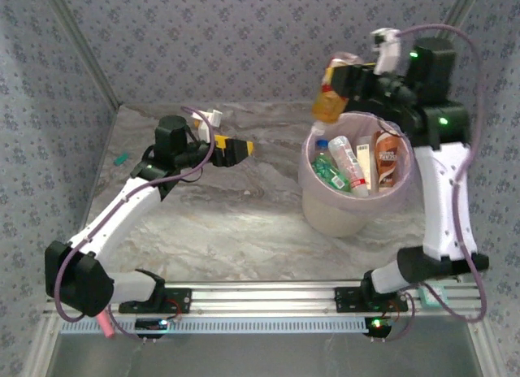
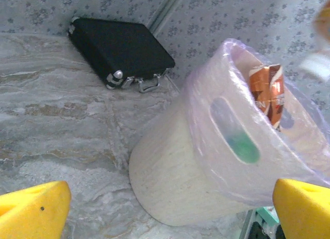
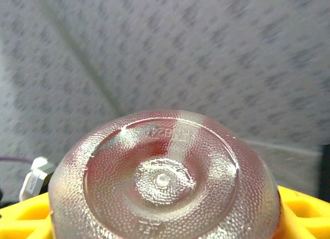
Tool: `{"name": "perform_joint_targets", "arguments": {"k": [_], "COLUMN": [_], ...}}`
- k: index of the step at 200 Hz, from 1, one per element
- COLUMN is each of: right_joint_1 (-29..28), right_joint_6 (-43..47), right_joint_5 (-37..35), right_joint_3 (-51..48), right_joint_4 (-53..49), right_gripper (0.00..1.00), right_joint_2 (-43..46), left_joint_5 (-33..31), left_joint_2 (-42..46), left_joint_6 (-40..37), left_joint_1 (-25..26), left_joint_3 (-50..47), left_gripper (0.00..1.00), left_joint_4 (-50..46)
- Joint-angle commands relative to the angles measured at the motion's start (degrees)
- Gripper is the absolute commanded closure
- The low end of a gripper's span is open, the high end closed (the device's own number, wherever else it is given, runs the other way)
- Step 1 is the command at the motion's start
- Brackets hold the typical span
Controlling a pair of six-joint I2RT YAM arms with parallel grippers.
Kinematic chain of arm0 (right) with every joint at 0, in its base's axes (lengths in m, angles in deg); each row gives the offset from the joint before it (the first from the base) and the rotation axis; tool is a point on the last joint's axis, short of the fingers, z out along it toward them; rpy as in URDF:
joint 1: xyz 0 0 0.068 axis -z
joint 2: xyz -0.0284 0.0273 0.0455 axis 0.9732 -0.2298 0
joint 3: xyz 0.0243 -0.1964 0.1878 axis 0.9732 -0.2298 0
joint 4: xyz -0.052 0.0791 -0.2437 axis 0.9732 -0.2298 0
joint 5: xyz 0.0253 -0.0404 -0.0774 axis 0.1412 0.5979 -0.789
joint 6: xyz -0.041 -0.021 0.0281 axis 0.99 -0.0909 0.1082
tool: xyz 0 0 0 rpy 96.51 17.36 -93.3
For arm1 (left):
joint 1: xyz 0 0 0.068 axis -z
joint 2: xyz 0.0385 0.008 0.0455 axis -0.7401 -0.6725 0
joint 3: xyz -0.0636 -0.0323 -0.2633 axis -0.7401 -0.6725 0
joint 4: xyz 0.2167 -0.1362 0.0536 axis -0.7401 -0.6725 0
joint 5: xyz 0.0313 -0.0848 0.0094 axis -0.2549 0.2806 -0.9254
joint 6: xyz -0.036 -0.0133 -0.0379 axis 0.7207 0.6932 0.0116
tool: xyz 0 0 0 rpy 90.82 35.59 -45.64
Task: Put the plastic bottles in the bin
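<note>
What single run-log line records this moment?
right tool: shut on plastic bottle, above bin rim | left tool: open, empty | bottles: several inside bin

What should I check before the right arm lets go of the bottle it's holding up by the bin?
1. Right tool grips the bottle: ok, shut on it.
2. Bottle above the bin opening: cannot tell. In the top view it hangs at the far left rim, maybe not fully inside it.
3. Room in the bin: cannot tell. The bottles inside take up the left side.
4. Left tool out of the way: ok, open and empty, off to the left of the bin.
5. Bag seated over the rim: ok on the side seen from the left wrist.
</note>
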Motion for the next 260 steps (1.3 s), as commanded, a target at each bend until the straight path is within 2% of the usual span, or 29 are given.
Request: {"name": "perform_joint_targets", "arguments": {"k": [1, 31, 72, 111, 137, 168, 194, 215, 260], "right_joint_1": [3.6, 5.4, 5.3, 5.2, 5.2, 2.8, 1.6, 1.2, -0.6], "right_joint_6": [2.7, 6.2, 9.6, 11.0, 9.0, 7.9, 7.4, 9.0, 11.3], "right_joint_5": [-5.6, -13.2, -17.9, -17.9, -16.6, -17.8, -19.2, -20.4, -21.2], "right_joint_3": [-5.5, -19.2, -35.5, -43.1, -46.7, -52.3, -53.8, -49.0, -40.8], "right_joint_4": [3.9, 16.7, 29.4, 33.2, 33.9, 34.4, 33.4, 30.3, 30.5], "right_gripper": [0.63, 0.64, 0.66, 0.67, 0.67, 0.67, 0.67, 0.67, 0.67], "right_joint_2": [4.2, 10.9, 16.7, 18.9, 18.7, 19.6, 21.6, 21.9, 19.6], "left_joint_5": [-2.0, -1.3, -1.9, -2.3, -2.2, -2.2, -2.2, -2.2, -2.1], "left_joint_2": [-1.9, -3.2, -1.8, -1.2, -1.6, -2.1, -2.3, -2.6, -3.3], "left_joint_6": [1.7, 3.5, 3.5, 3.8, 4.4, 4.6, 4.6, 4.6, 5.6], "left_joint_1": [-0.6, -1.4, -2.6, -3.0, -3.0, -3.0, -3.0, -3.0, -3.0], "left_joint_3": [-0.9, -1.7, -2.6, -2.6, -2.4, -2.1, -2.0, -1.6, -1.9], "left_gripper": [0.0, 0.0, 0.0, 0.0, 0.0, 0.0, 0.0, 0.0, 0.0], "left_joint_4": [1.3, 2.1, 1.4, 1.0, 1.5, 1.4, 1.4, 1.1, 1.9]}}
